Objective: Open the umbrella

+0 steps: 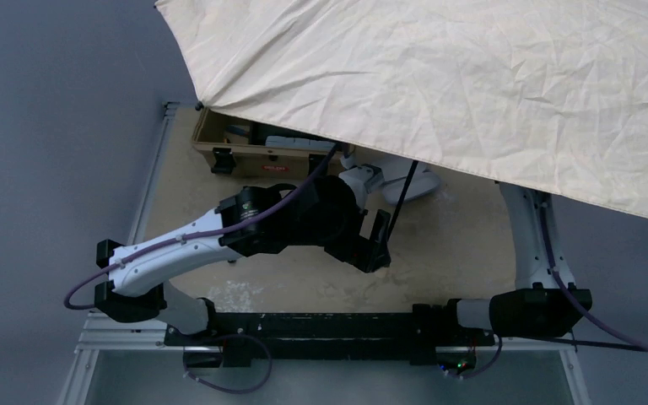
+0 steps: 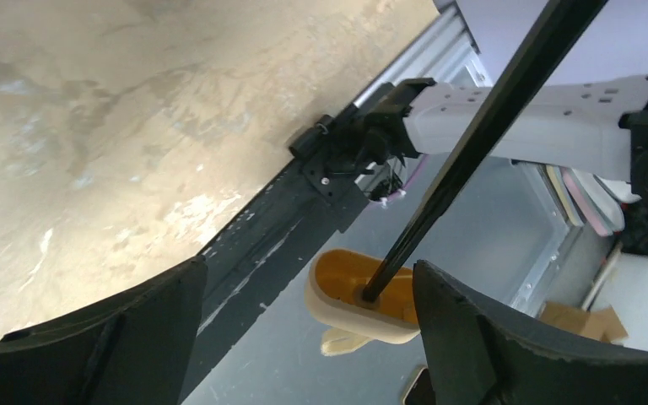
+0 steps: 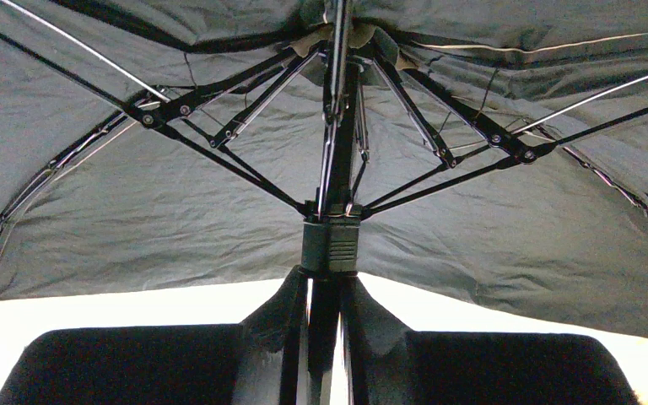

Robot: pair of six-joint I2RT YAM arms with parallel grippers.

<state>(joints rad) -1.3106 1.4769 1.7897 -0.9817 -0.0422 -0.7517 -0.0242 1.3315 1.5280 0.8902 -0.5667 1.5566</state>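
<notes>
The umbrella (image 1: 439, 76) is spread open, its cream canopy filling the upper right of the top view. From the right wrist I see its black lining (image 3: 135, 202), spread ribs and the runner (image 3: 331, 240). My right gripper (image 3: 324, 283) is shut on the thin shaft just below the runner; in the top view the canopy hides it. The dark shaft (image 1: 401, 198) slants down to my left gripper (image 1: 371, 245). In the left wrist view that gripper (image 2: 308, 270) is open, and the tan knob handle (image 2: 346, 291) with its strap hangs between the wide fingers, untouched.
A tan toolbox (image 1: 245, 148) stands at the back left of the table, partly under the canopy edge. The black base rail (image 1: 321, 325) runs along the near edge. The right arm (image 1: 531, 236) rises under the canopy at the right.
</notes>
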